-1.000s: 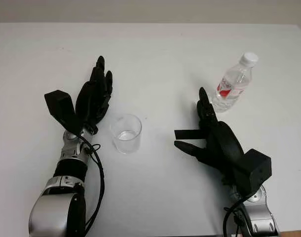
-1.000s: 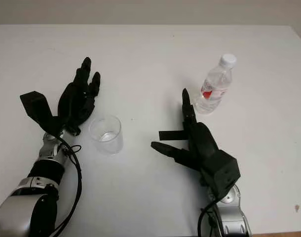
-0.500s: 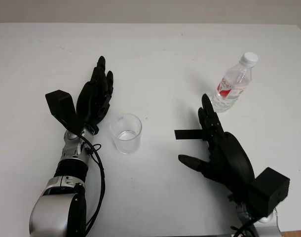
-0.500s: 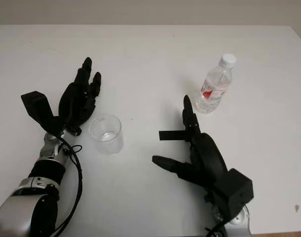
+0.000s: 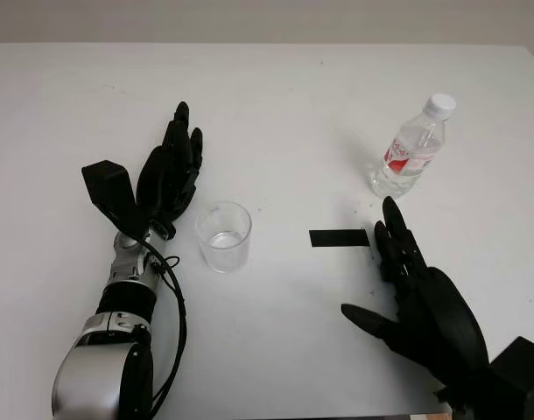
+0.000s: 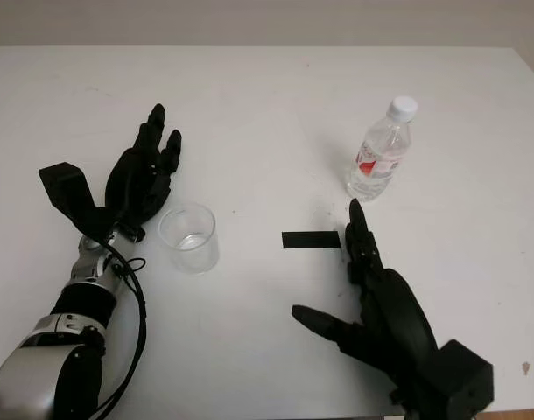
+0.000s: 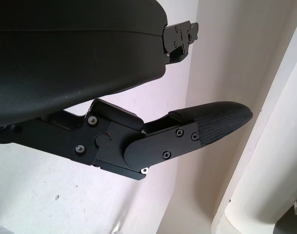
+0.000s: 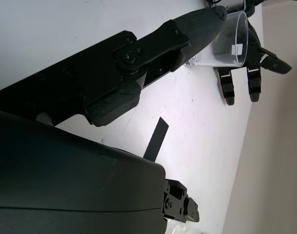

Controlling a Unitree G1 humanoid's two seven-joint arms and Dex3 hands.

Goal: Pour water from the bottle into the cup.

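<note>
Standing upright, cap up, the bottle [image 5: 412,150] is seen beyond the open, empty right hand [image 5: 422,302]; cup [image 8: 221,43] is caught by right wrist view. Left hand [image 5: 168,172] open beside cup.

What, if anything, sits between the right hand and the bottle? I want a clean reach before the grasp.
Nothing visible blocks it. The right hand is open near the table's front edge, and the bottle stands upright beyond its fingertips over bare tabletop. A flat black strip lies beside that path, toward the cup.

Lab-like setup: bare white table [image 5: 276,96], tape marker [image 5: 339,237].
</note>
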